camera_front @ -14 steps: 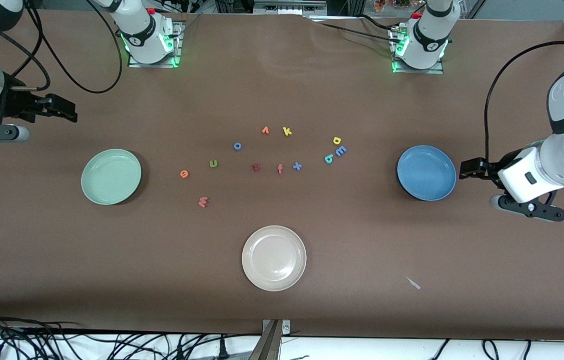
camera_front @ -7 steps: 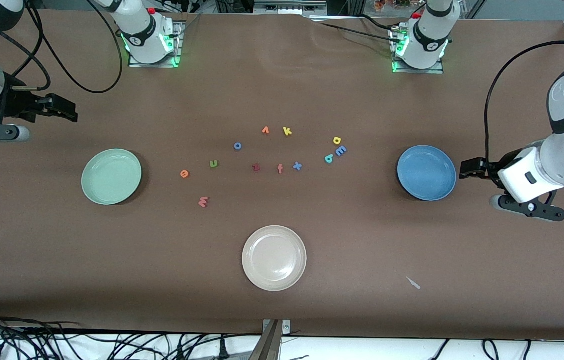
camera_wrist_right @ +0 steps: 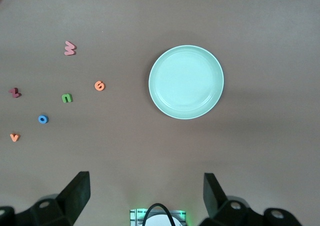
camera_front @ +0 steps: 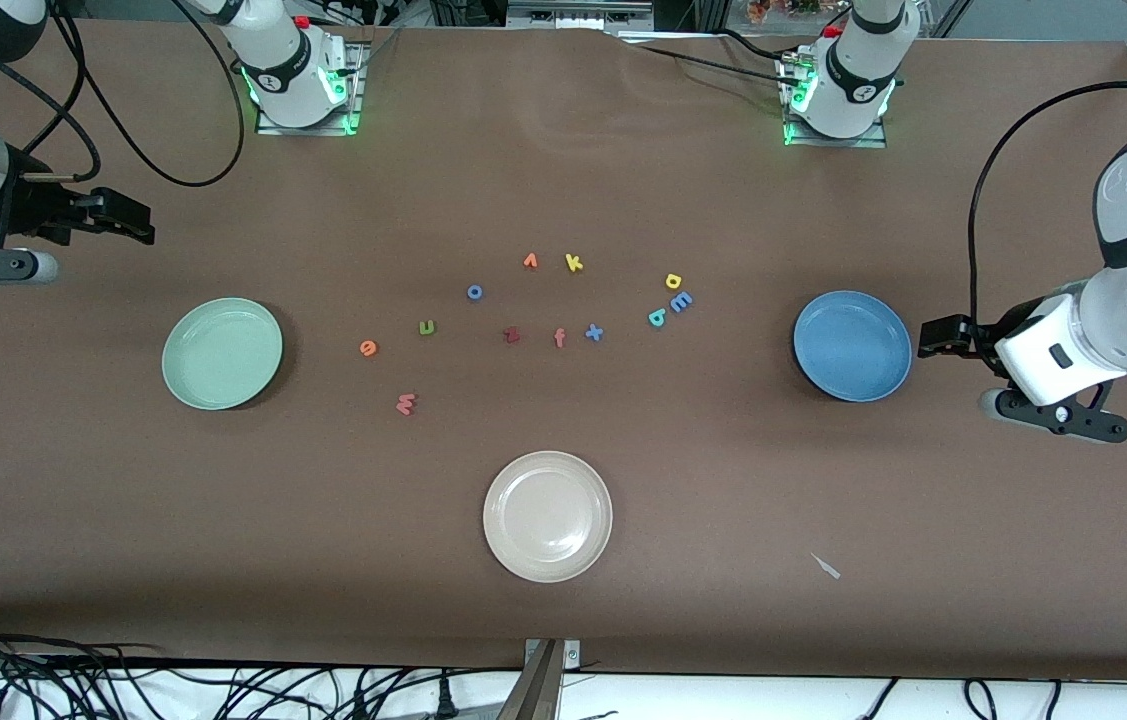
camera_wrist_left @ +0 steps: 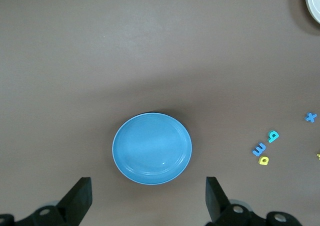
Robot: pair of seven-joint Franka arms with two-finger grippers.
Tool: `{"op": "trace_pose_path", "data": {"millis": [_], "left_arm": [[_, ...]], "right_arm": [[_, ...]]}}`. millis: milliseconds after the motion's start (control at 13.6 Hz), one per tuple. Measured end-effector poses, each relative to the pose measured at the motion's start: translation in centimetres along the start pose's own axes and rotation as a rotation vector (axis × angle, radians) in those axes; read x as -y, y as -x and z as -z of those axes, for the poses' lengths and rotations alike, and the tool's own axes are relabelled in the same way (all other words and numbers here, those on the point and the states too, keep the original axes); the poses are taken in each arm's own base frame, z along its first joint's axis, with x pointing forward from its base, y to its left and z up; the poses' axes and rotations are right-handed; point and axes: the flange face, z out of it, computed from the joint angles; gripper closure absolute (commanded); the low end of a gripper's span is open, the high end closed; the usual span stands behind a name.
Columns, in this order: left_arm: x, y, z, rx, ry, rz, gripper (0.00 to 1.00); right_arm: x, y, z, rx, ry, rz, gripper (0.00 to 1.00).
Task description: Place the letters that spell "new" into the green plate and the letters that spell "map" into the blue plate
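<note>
We see all three plates bare. Taking the green plate as our mark, the olive n, orange e and salmon w lie just toward the left arm's end. The blue m, yellow p and teal a cluster farther that way, near the blue plate. The right gripper waits up over the table's end by the green plate (jaws wide, nothing held); the left gripper, likewise wide, hangs beside the blue plate.

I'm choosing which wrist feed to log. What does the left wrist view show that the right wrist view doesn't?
Only the left wrist view: the blue plate, the blue m, yellow letter, teal letter, and the cream plate's edge. Only the right wrist view: the green plate, salmon w, orange e, green n. Both: brown table and that arm's own open tool.
</note>
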Motion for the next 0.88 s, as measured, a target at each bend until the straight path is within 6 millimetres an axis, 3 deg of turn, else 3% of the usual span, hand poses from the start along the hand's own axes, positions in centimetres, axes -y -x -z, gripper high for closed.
{"op": "trace_pose_path", "data": {"millis": [368,884], "left_arm": [[-1.2,0.4,-0.6,0.058,0.006,-0.016,0.0],[-13.4,1.2,-7.2,0.23,0.043,0.011,0.02]], "right_arm": [[0.0,0.0,0.0,0.002,0.0,0.0,0.0],[1.0,-1.9,-2.9,0.042,0.008,0.017,0.0]]}}
